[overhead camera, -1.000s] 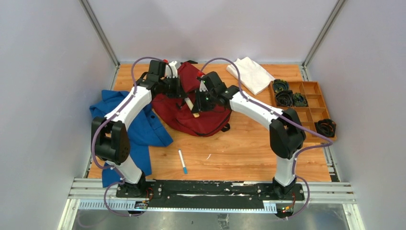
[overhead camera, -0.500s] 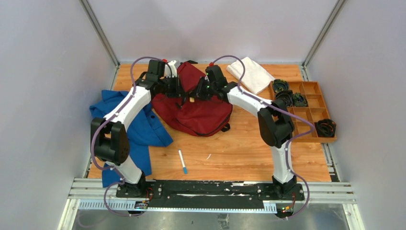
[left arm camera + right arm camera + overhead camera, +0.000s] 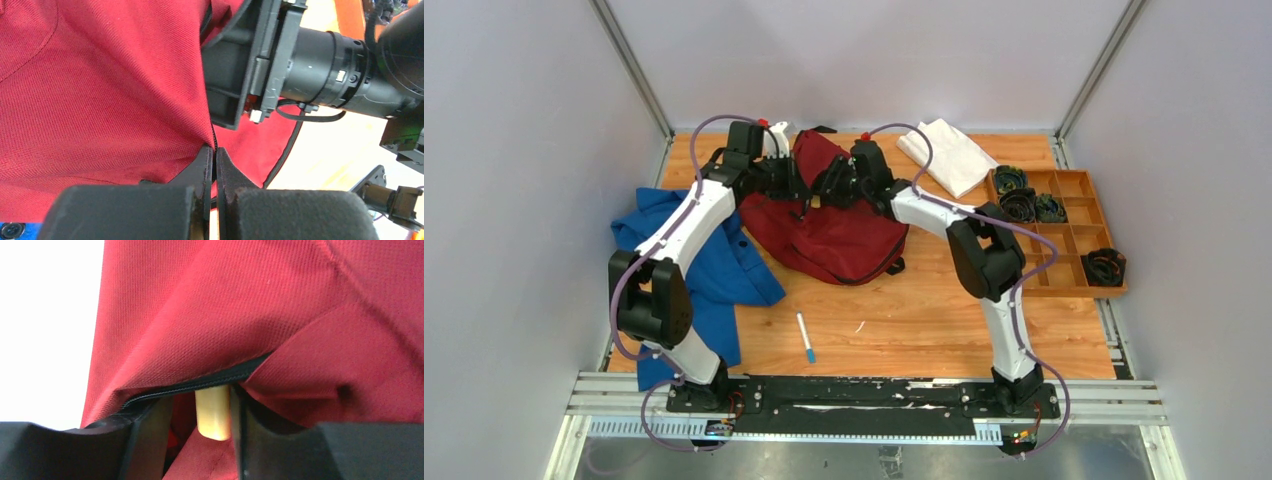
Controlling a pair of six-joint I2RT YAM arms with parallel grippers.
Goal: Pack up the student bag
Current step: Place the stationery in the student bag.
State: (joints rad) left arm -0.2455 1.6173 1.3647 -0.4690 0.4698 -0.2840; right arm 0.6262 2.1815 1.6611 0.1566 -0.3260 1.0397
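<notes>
Well, nearest lies a blue-tipped marker (image 3: 805,338) on the wooden table (image 3: 944,310), with the blue garment (image 3: 724,270) to its left. Beyond, mid-table, the student bag (image 3: 839,240) slumps. At its far end the left gripper (image 3: 215,162) is pinched tight on the zip edge. The right gripper (image 3: 200,402), jaws parted, stands at the opening, a cream cylinder (image 3: 214,415) loose between them. Far right lies a white folded cloth (image 3: 946,155)
</notes>
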